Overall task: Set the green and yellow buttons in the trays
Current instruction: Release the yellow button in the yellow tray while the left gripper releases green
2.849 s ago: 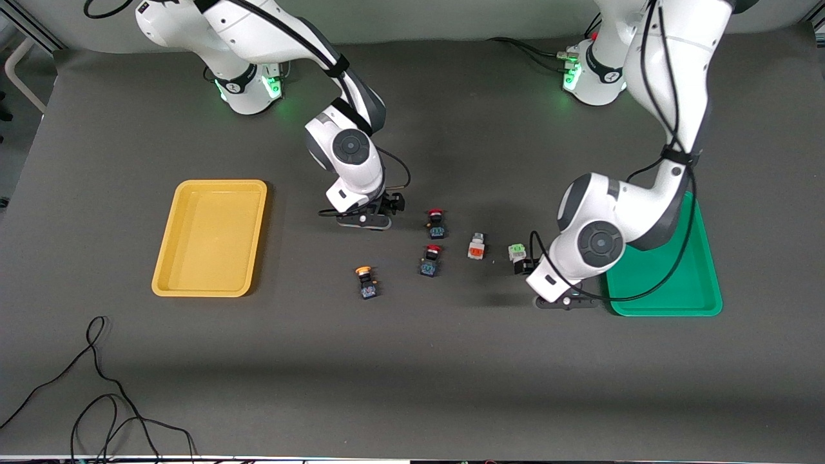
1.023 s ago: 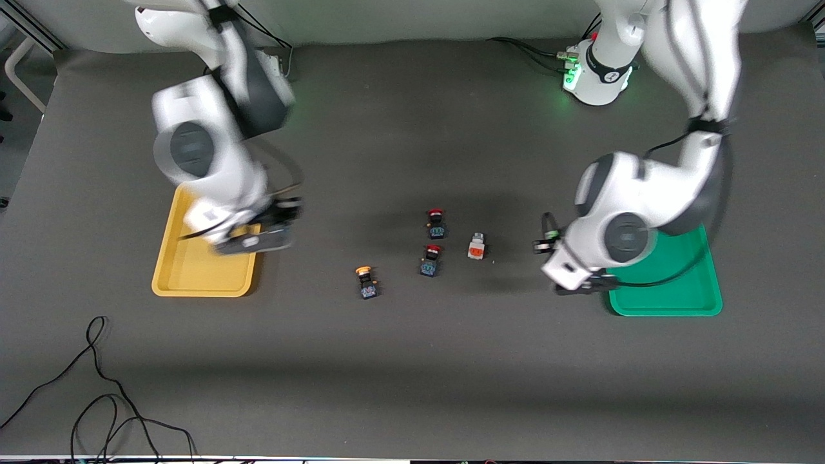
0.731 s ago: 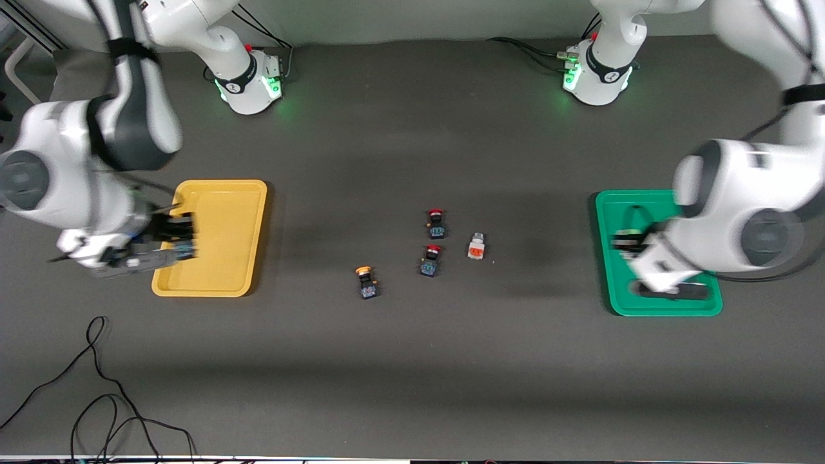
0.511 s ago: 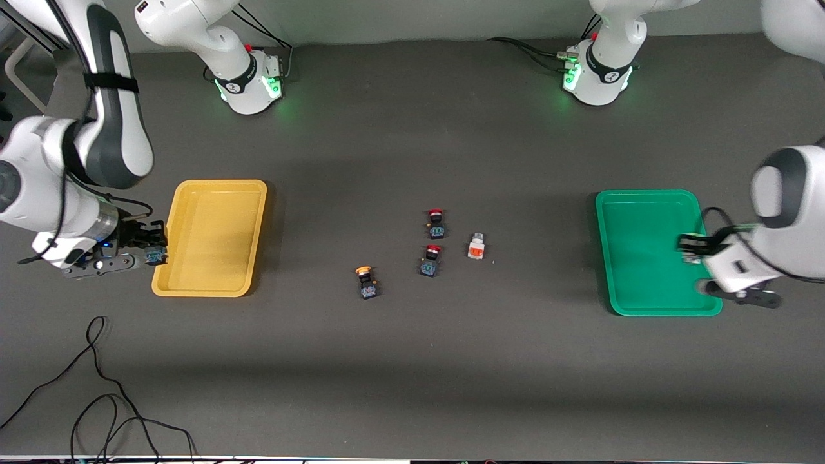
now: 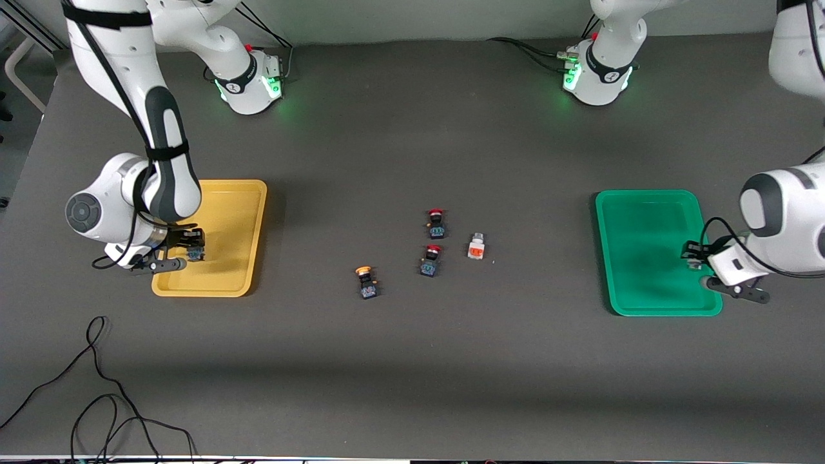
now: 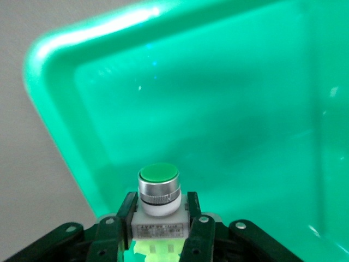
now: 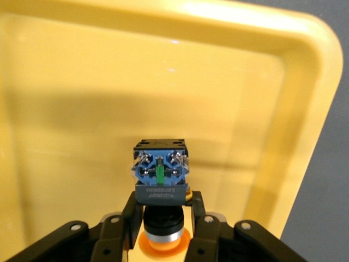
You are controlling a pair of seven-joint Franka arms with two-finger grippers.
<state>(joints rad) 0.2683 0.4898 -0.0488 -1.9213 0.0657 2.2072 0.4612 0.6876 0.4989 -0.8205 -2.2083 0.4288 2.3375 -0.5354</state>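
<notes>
My right gripper (image 5: 185,250) is shut on a dark-bodied yellow button (image 7: 161,173) and hangs low over the yellow tray (image 5: 225,212), at the corner nearest the front camera at the right arm's end. My left gripper (image 5: 693,252) is shut on a white-bodied green button (image 6: 158,185), low over the green tray (image 5: 638,245) by its rim at the left arm's end. In the wrist views each tray floor, yellow (image 7: 109,87) and green (image 6: 218,98), lies bare below the held button. Another yellow button (image 5: 366,282) lies mid-table.
Two red-capped dark buttons (image 5: 436,222) (image 5: 430,259) and a white-bodied button with an orange-red face (image 5: 476,247) lie mid-table. A black cable (image 5: 97,386) loops near the table's front corner at the right arm's end.
Both arms swung from the table's middle out to the trays with their buttons. The right gripper overshot the yellow tray's outer rim, then came back over it. The left gripper is still moving.
</notes>
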